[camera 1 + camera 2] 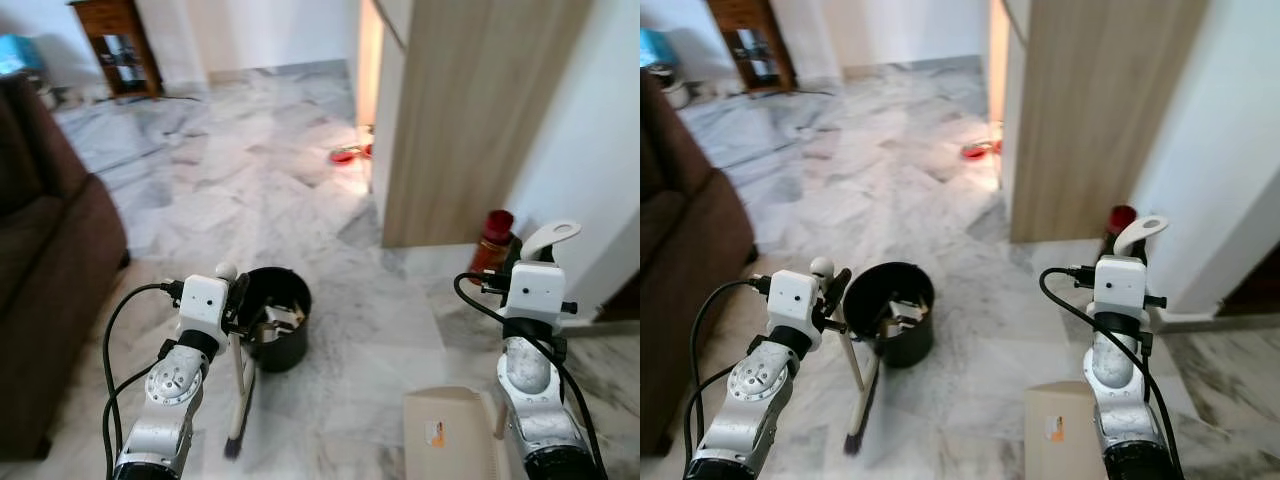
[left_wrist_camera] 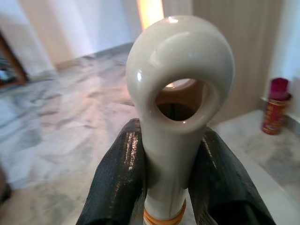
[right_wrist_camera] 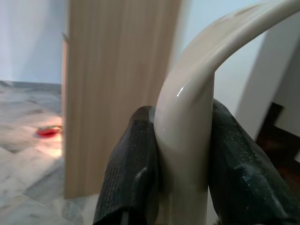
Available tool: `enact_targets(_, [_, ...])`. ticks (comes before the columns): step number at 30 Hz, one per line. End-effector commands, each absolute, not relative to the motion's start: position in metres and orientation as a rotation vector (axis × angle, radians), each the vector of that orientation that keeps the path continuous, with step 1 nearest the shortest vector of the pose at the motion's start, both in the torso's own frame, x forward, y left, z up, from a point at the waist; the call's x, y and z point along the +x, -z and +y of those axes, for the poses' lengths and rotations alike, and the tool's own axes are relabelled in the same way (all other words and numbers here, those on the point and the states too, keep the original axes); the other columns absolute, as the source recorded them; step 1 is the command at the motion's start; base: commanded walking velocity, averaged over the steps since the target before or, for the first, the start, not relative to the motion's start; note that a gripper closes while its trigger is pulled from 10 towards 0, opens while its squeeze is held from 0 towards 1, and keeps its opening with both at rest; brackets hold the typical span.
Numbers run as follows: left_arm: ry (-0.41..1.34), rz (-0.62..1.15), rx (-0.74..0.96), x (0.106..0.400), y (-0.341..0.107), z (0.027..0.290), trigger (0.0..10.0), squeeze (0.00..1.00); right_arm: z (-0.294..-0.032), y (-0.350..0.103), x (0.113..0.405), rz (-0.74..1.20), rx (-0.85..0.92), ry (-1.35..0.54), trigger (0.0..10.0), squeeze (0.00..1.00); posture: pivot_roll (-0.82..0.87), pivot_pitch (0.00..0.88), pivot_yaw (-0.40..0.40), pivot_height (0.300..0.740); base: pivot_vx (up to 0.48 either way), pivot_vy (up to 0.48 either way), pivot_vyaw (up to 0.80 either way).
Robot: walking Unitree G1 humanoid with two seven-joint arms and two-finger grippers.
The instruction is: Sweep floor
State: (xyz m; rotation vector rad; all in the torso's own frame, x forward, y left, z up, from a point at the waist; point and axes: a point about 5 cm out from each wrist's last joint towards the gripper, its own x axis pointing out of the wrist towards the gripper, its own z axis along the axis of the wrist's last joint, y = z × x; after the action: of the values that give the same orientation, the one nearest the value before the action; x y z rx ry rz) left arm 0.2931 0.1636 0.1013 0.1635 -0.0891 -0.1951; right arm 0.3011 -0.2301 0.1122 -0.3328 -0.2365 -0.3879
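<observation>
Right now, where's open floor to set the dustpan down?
Open marble lies between the black bin and the wooden partition, and farther out between the sofa and the doorway. It is crowded beside the bin, where the broom stands, and around the red canister against the wall.

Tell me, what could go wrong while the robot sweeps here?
The left hand grips the broom handle right beside the black bin. A wide sweep might knock the bin over and spill what is inside.

The right hand holds the dustpan handle, and the red jar stands on the floor close by, near the wall. A swing that way could tip it.

The brown sofa sits close on the left, so the broom could bump it.
</observation>
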Motion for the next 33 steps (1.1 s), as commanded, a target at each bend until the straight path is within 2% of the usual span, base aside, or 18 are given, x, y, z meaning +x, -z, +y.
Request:
enact_targets(1, [0.206, -0.161, 0.167, 0.297, -0.114, 0.162, 10.0, 0.0, -0.226, -0.119, 0.305, -0.271, -0.314, 0.38, 10.0, 0.0, 0.05, 0.0, 0.084, 0.74, 0.0, 0.0, -0.8])
enact_targets(8, [0.216, -0.165, 0.165, 0.299, -0.116, 0.162, 10.0, 0.0, -0.227, -0.119, 0.307, -0.268, -0.321, 0.381, 10.0, 0.0, 0.05, 0.0, 0.086, 0.74, 0.0, 0.0, -0.8])
enact_targets(18, [0.175, -0.172, 0.179, 0.306, -0.121, 0.17, 10.0, 0.0, -0.226, -0.123, 0.308, -0.279, -0.315, 0.391, 10.0, 0.0, 0.05, 0.066, 0.093, 0.74, 0.0, 0.0, -0.8])
enact_targets(33, [0.168, -0.18, 0.185, 0.308, -0.123, 0.168, 10.0, 0.0, -0.223, -0.126, 0.31, -0.283, -0.308, 0.383, 10.0, 0.0, 0.05, 0.102, 0.092, 0.74, 0.0, -0.062, -0.8])
